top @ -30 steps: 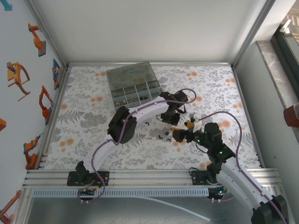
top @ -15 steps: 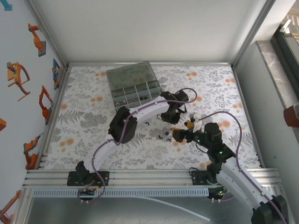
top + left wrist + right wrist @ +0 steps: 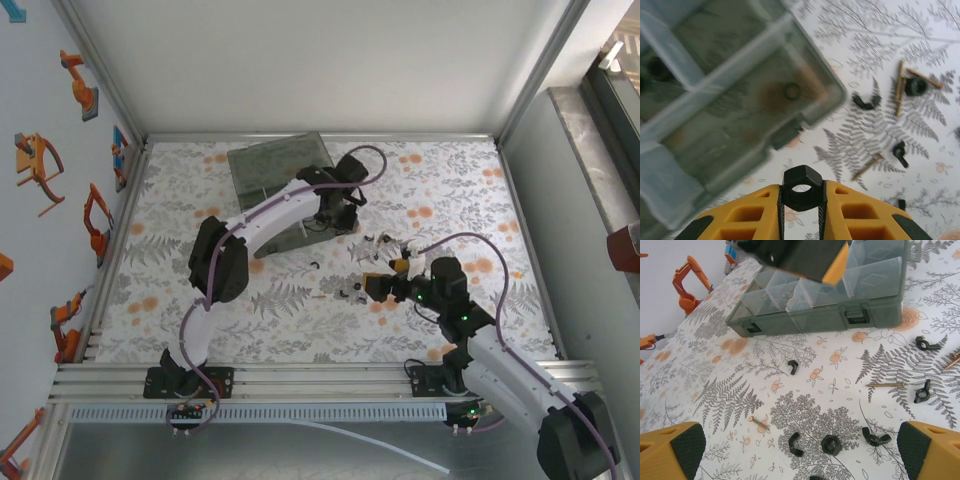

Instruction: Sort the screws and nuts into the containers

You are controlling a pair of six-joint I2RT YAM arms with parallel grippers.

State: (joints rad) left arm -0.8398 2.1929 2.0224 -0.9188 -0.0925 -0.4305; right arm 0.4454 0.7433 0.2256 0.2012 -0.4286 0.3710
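The left gripper [image 3: 801, 207] pinches a black nut [image 3: 801, 187] between narrowed jaws, just off the organiser box [image 3: 740, 105] corner (compartments [image 3: 810, 292] uncovered). The right gripper [image 3: 800, 452] gapes wide, holding nothing, above loose nuts [image 3: 830, 444] and screws [image 3: 885, 384] on the table [image 3: 735, 400].

- Bright, even, diffuse light; only faint soft shadows fall on the table [image 3: 170, 250].
- Just ahead of the left gripper [image 3: 801, 195], the organiser box [image 3: 730, 110] is smeared with blur, while the nut [image 3: 801, 186] it pinches is crisp.
- Ahead of the right gripper [image 3: 800, 452], the table's print is sharp.
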